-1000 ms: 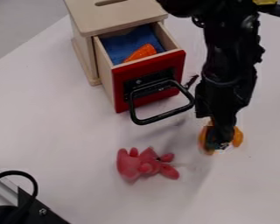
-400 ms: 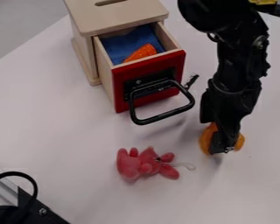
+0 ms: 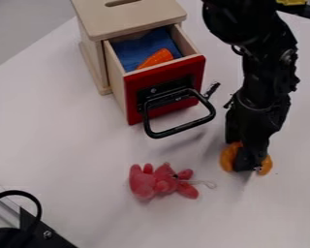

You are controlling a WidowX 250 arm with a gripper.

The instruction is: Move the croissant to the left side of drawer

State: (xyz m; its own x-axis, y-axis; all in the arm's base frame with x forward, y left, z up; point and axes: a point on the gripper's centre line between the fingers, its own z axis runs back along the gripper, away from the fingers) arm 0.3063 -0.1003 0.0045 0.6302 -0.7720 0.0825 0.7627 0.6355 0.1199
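"What lies nearest in the view?"

"At the lower left corner I have a black fixture, with a black cable curving above it. A little beyond, near the middle, a pink plush toy lies on the white table. A thin pale string trails from it to the right."

"And the croissant?"

"The orange croissant is on the right side of the view, directly below my gripper. It shows on both sides of the gripper, well apart from the toy."

"Do you have hold of it?"

"I cannot tell. My gripper hangs pointing down right at the croissant and hides its middle, so whether I am wide, narrow or gripping it is unclear. My black arm comes in from the top edge at the right."

"Where is the drawer from there?"

"Up and to the left of the croissant, apart from it. First comes its black handle, sticking out toward the camera, then the red front of the drawer. The drawer is pulled open, and inside an orange thing rests on blue cloth."

"Farthest off?"

"The pale wooden box that holds the drawer, with a slot in its top. Grey floor lies past the table's edge at the upper left."
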